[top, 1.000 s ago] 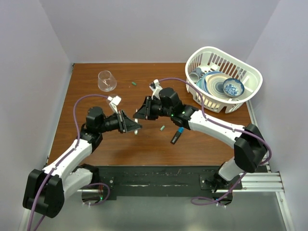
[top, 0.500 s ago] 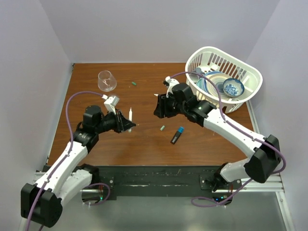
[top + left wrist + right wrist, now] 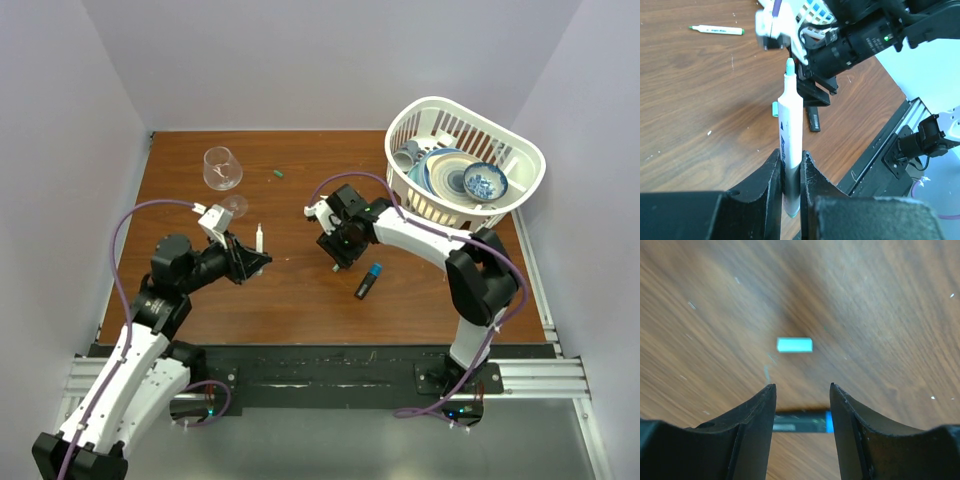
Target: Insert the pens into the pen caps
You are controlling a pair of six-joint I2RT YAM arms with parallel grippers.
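- The white pen (image 3: 790, 125) carries blue print down its barrel — too blurred to read.
- A second white pen (image 3: 716, 30), green at both ends, lies flat on the table (image 3: 300, 305) in the left wrist view. The fine line of print on it is too small to read.
- The black marker (image 3: 364, 287) shows a pale label in the left wrist view, also unreadable. A blue cap (image 3: 375, 270) sits at its far end.
- At the far left of the table stands a clear stemmed glass (image 3: 222, 168), its foot right beside the left arm's wrist camera mount.
- A second green cap (image 3: 277, 173) rests on the wood to the right of the glass.
- At the far right sits a white basket (image 3: 440, 215) holding plates (image 3: 448, 172) and a blue-patterned bowl (image 3: 485, 182). The right arm passes in front of its near wall.
- The left gripper (image 3: 790, 162) is pressed onto the lower barrel of the white pen and holds it upright above the table, green tip up. The right arm's wrist fills the view behind that tip.
- The right gripper (image 3: 802, 387) points down at the table, jaws spread, with nothing between them.
- A green cap (image 3: 794, 344) lies on the wood just ahead of the right fingertips, apart from them — the top view shows it peeking out at the gripper's near edge.
- The marker lies just right of the right gripper, not touching it.
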